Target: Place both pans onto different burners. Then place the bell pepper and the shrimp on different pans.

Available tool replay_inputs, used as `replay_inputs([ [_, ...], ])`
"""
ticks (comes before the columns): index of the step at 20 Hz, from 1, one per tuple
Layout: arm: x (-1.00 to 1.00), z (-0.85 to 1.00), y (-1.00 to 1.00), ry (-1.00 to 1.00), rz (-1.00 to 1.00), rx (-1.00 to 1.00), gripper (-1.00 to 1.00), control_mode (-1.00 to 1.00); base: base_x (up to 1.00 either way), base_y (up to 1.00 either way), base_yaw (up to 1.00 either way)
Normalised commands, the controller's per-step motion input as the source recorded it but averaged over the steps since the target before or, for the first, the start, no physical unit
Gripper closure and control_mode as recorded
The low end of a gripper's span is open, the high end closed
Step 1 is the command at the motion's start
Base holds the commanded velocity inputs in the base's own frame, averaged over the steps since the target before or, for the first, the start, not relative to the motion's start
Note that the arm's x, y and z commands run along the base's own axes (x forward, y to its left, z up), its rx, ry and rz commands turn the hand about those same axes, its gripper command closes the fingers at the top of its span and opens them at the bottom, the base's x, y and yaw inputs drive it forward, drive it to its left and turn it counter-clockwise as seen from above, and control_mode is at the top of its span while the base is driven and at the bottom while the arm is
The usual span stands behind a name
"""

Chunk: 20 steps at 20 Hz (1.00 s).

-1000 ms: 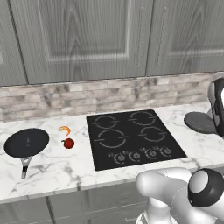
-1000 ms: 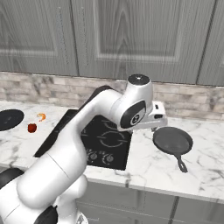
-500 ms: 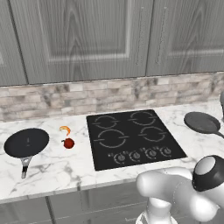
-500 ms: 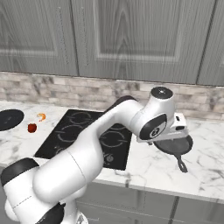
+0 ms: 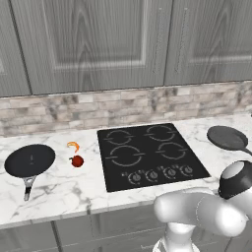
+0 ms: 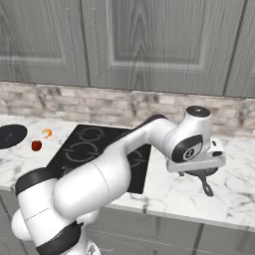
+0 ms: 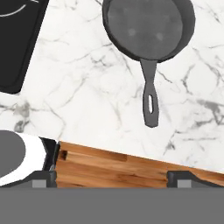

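Arm: it has swung from over the cooktop (image 5: 147,155) out to the right of it, and the gripper (image 7: 111,177) now hangs above the dark grey pan (image 7: 148,28).
Claw: jaws spread fully wide, holding nothing.
Dark grey pan: flat on the marble counter (image 7: 87,96) just right of the cooktop, handle (image 7: 150,98) pointing toward the counter's front edge; also visible past the arm (image 6: 201,174).
Black pan: (image 5: 29,161) well left of the cooktop, untouched.
Bell pepper: (image 5: 77,161) between black pan and cooktop.
Shrimp: (image 5: 73,146) just behind the pepper.
Burners: all four rings bare, e.g. (image 5: 125,156).
Meaning: likely lining up on the handle for the first pan move; nothing placed yet.
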Motion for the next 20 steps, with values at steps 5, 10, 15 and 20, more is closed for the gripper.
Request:
replay_inputs([
  [5,0.05,-0.33,-0.06,0.11,0.05,0.0,-1.0,-1.0,0.0,0.0,0.0],
  [10,0.07,-0.44,-0.09,0.04,0.07,0.0,-1.0,-1.0,0.0,0.0,0.0],
  [15,0.18,-0.35,-0.19,0.0,0.08,0.0,-1.0,-1.0,0.0,0.0,0.0],
  [20,0.25,-0.28,-0.1,0.0,0.05,0.0,-1.0,-1.0,0.0,0.0,0.0],
])
